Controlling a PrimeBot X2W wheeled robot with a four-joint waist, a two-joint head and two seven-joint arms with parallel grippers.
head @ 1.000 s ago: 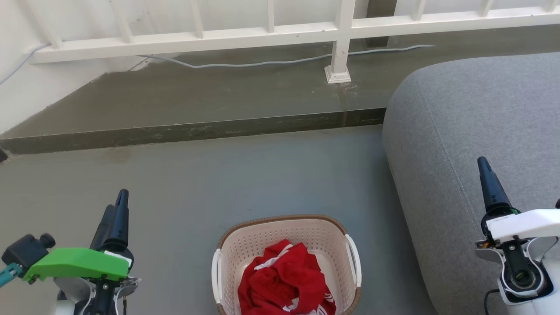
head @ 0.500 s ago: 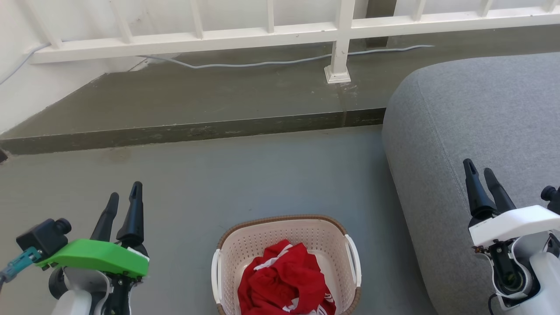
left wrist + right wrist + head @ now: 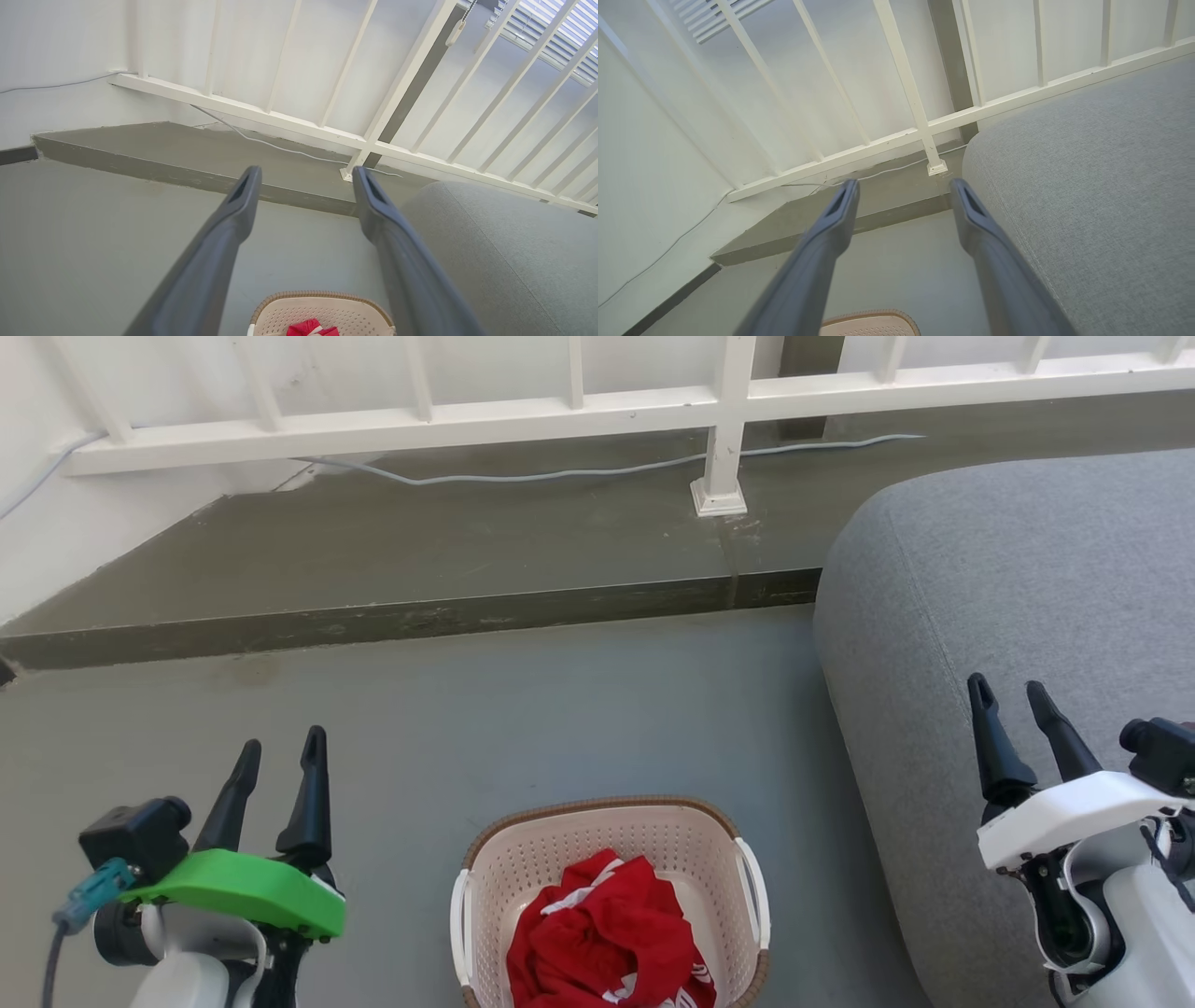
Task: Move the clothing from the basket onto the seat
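red clothing [image 3: 609, 943] is bunched up in the basket [image 3: 485, 877] on the floor just left of the seat [image 3: 1008, 579]; left gripper [image 3: 280, 751] hangs spread and empty left of it; right gripper [image 3: 1006, 695] spread too, over the seat

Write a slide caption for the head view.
Open left gripper and right gripper flank basket of red clothing beside grey seat.
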